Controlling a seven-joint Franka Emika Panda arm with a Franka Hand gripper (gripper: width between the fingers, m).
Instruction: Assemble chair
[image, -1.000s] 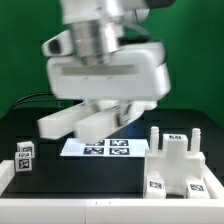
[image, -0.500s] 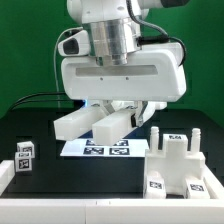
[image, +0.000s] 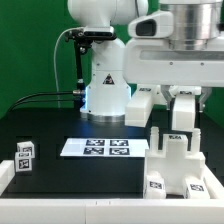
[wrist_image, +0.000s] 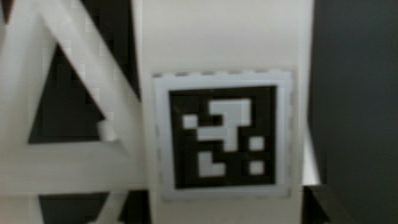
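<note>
So the gripper (image: 162, 110) hangs over the exterior view's right side, just above the stack of white chair parts (image: 176, 160). Its two fingers (image: 185, 108) stand apart with a white part between them, so it looks partly closed and holding something. The top of the wrist housing is cut off by the frame edge, though, and it blocks a lot behind it. I can't tell if the lower finger touches the parts or floats right above them, since white on white blends badly. The chair parts sit on the black table (image: 60, 125) toward the near right corner. They're a chunky cluster with upright posts and a few tags, and I honestly can't separate one piece from another there. The marker board (image: 97, 147) lies flat mid-table, just beside the cluster, in front of the arm's base (image: 105, 85). Far over on the exterior view's left is a small tagged block (image: 24, 153), with another white bit next to it chopped off by the frame edge. The wrist view is super close and blurry. It's just one tag (wrist_image: 219, 130) on a white surface, with slanted white bars (wrist_image: 71, 90) beside it and dark gaps. Which part that is, can't tell, and no fingers show in it.
</note>
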